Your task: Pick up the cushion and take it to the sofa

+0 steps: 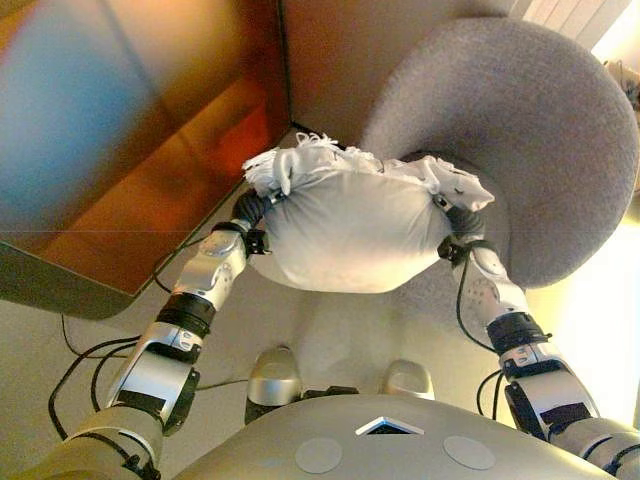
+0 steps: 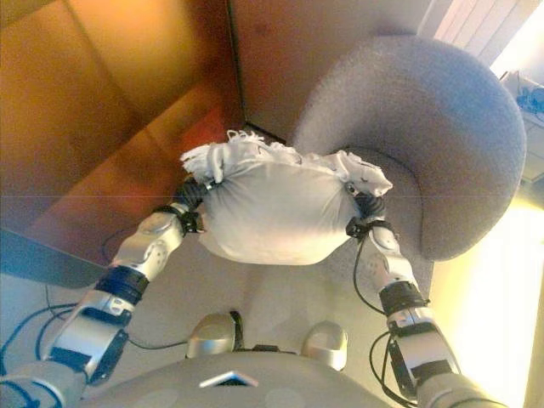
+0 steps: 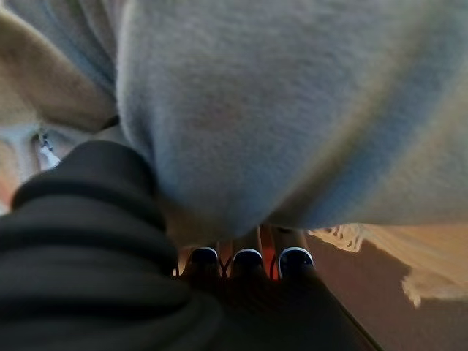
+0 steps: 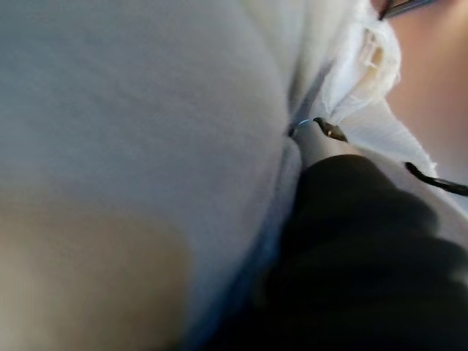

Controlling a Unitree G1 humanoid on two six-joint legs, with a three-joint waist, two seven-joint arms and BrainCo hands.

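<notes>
A white cushion [image 1: 345,235] with a fringed far edge is held up between my two hands in front of my chest. My left hand [image 1: 250,212] presses on its left end. In the left wrist view the fingertips [image 3: 247,257] curl in under the cushion [image 3: 292,110]. My right hand [image 1: 462,222] is pressed against the right end; the right wrist view shows only its dark cover [image 4: 365,241] against the cushion [image 4: 131,110], with the fingers hidden. The grey rounded sofa [image 1: 540,130] stands just beyond and to the right, its seat under the cushion's right end.
A large screen fills the left side and meets a brown wall at the back. Pale floor [image 1: 330,330] lies below the cushion. Bright light falls along the right edge past the sofa.
</notes>
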